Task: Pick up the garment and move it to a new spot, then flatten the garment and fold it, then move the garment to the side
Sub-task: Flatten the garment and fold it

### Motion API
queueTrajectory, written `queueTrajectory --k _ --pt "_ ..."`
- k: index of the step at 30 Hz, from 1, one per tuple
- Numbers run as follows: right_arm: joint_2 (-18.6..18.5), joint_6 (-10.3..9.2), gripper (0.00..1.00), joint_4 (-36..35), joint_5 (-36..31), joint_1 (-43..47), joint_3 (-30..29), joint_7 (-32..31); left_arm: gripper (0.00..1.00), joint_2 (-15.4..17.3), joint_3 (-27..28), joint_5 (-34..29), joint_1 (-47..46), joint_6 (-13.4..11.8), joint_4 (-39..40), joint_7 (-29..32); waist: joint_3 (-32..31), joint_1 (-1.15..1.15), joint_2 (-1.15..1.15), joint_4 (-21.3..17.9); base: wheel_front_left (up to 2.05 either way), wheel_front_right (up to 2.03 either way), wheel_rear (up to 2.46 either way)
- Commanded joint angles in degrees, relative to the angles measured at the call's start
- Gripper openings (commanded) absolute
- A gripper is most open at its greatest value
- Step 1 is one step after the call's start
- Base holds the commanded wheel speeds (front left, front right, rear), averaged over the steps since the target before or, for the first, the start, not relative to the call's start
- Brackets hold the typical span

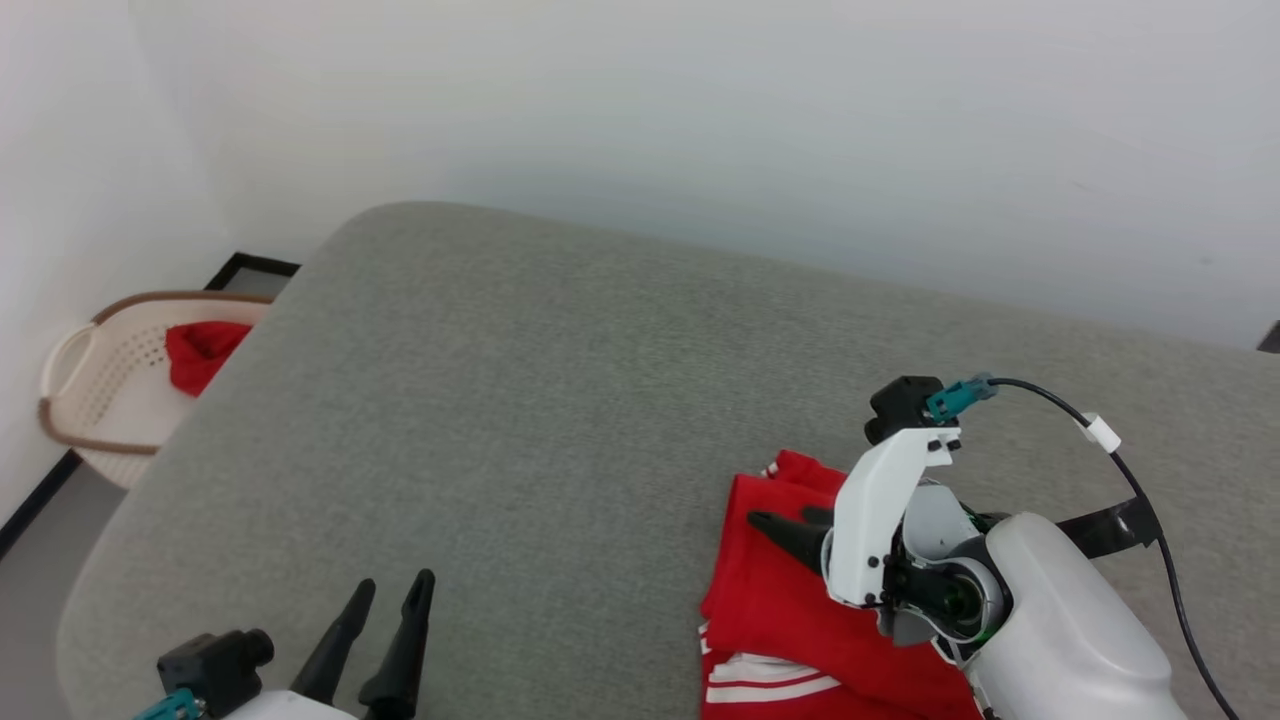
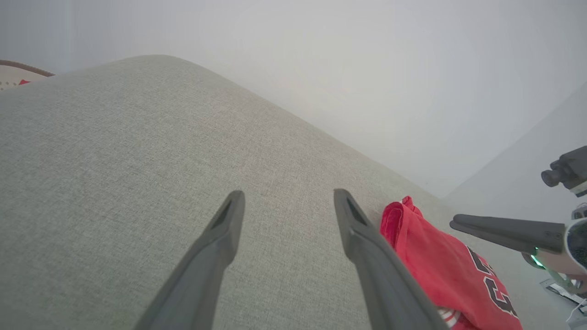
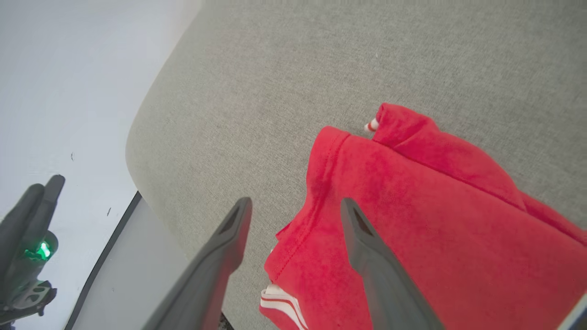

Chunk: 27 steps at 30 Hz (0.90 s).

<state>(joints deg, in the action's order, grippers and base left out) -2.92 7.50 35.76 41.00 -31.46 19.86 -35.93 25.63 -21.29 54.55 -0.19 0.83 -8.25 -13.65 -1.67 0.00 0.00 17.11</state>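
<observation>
The garment (image 1: 775, 610) lies folded on the grey padded surface (image 1: 500, 400) at the lower right, red side up, with white striped trim (image 1: 760, 690) at its near edge. Part of the black print shows in the left wrist view on the garment (image 2: 440, 270). My right gripper (image 1: 785, 522) hovers over the garment's left part, fingers pointing left, open; in its own view the right gripper (image 3: 296, 201) straddles the hem of the garment (image 3: 412, 206) with nothing held. At the lower left, well away from the cloth, my left gripper (image 1: 396, 580) stands open and empty over bare fabric (image 2: 289, 193).
A cream laundry basket (image 1: 100, 380) holding a red cloth (image 1: 200, 350) sits on the floor past the surface's left edge. A pale wall runs behind the surface. Bare grey surface spreads across the middle and left. A black cable (image 1: 1130, 470) trails from the right wrist.
</observation>
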Motion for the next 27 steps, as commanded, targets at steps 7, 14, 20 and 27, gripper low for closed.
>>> queueTrajectory --k 7,14,20,27 --pt "0.04 -0.02 1.0 -2.68 -0.09 -0.34 -0.09 1.45 1.0 0.62 0.89 -0.31 0.93 -0.33 0.5 -0.53 -0.52 0.0 0.0 -5.63 0.0 0.0 0.0" --pt "-2.69 -0.02 1.0 -9.78 -3.13 2.92 -2.73 3.8 1.0 1.2 2.51 -0.94 1.79 -0.98 1.65 -0.91 -0.9 0.0 0.0 -11.07 0.0 0.0 0.0" --pt "-7.52 -0.02 1.0 -18.37 -3.9 7.24 -4.45 8.72 1.0 1.65 3.99 -1.87 2.96 -1.28 2.45 -1.23 -1.25 0.0 0.0 -14.98 0.0 0.0 0.0" --pt "-14.6 -0.01 1.0 -26.94 -5.17 13.37 -3.34 19.68 1.0 1.71 6.91 -3.93 4.94 -1.41 3.28 -1.48 -1.91 0.0 0.0 -18.12 0.0 0.0 0.0"
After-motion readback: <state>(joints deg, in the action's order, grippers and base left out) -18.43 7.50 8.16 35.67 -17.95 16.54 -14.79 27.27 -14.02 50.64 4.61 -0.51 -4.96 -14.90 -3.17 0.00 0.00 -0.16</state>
